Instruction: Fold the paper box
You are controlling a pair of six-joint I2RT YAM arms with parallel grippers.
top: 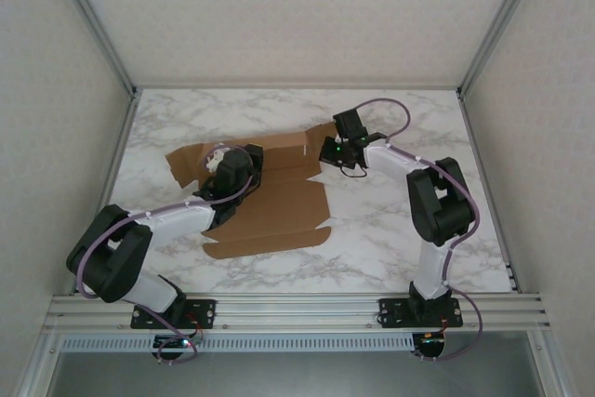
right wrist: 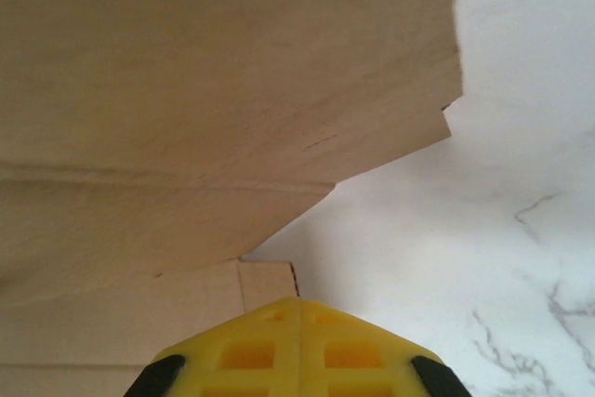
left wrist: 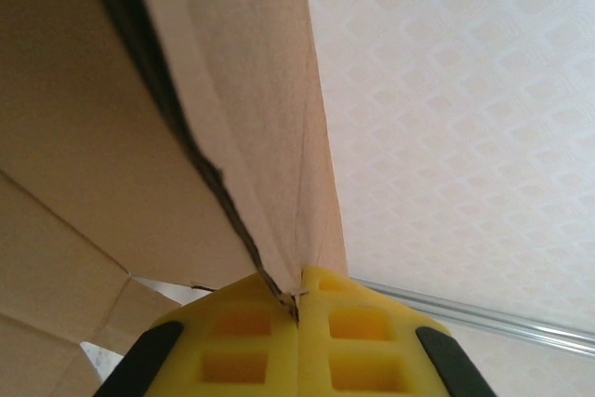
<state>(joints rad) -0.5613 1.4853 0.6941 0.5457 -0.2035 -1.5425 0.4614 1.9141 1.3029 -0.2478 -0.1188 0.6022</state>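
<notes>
Left wrist: left pincer point(left wrist: 297, 297) clamps the creased brown cardboard sheet point(left wrist: 102, 127); right pincer point(right wrist: 297, 304) is closed. Seemingly light, stiff; pinch flap edges.

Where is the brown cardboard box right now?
In the top view, the paper box lies on the marble table, a bit left of the middle, between the left gripper and the right gripper.

A brown die-cut cardboard paper box point(top: 279, 216) lies mostly flat on the white marble-patterned worktop point(top: 390, 248), with the black left gripper point(top: 221, 163) down over its left-centre part and the black right gripper point(top: 327, 150) at its far right corner, a purple cable point(top: 386, 104) looping beyond the latter.
</notes>
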